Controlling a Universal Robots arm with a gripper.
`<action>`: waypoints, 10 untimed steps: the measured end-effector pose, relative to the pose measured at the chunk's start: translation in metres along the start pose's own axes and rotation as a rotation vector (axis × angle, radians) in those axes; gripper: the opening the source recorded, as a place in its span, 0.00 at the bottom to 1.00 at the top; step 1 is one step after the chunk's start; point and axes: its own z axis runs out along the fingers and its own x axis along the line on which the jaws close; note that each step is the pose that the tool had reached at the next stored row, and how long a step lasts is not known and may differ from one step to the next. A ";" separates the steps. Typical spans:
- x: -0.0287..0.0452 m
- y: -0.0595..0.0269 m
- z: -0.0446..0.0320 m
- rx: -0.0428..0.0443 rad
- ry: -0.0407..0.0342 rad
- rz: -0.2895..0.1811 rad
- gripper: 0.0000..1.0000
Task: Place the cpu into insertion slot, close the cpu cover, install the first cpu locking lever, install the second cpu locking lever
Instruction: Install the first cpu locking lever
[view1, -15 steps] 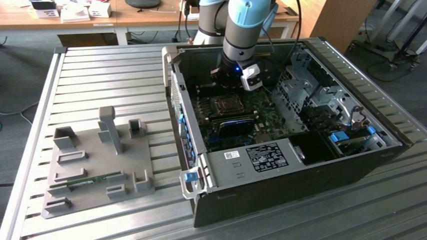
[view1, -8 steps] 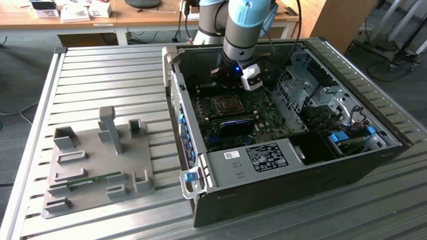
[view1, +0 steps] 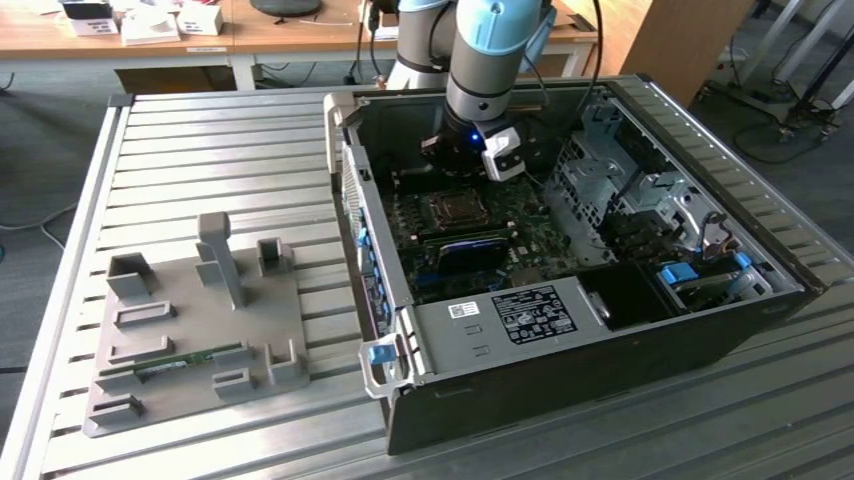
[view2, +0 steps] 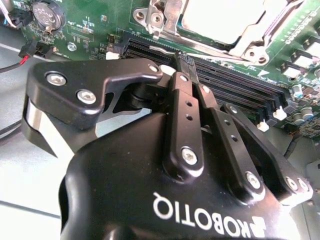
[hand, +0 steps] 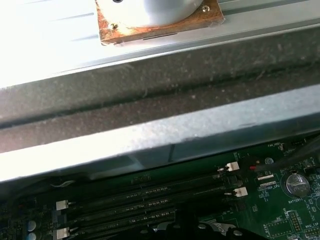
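Step in hand: judged as the cover or lever stage, since the cpu (view2: 222, 22) already lies in the insertion slot (view1: 458, 208), its pale top showing through the cpu cover (view2: 250, 37).
Claw: the claw (view2: 184, 61) has its fingers pressed together with nothing between them, tips just above the memory slots (view2: 235, 85) beside the socket.
Place: inside the open computer case (view1: 587, 330) on the slatted table (view1: 200, 150).
Next move calls for: a small, exact shift to the socket's edge; the thin metal there leaves little room for error.
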 end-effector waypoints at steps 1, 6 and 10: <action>0.0000 0.0000 0.0000 0.0007 -0.0002 0.000 0.11; 0.0000 -0.0001 0.0004 0.0116 -0.0026 -0.001 0.11; 0.0000 -0.0002 0.0008 0.0194 -0.0043 -0.002 0.11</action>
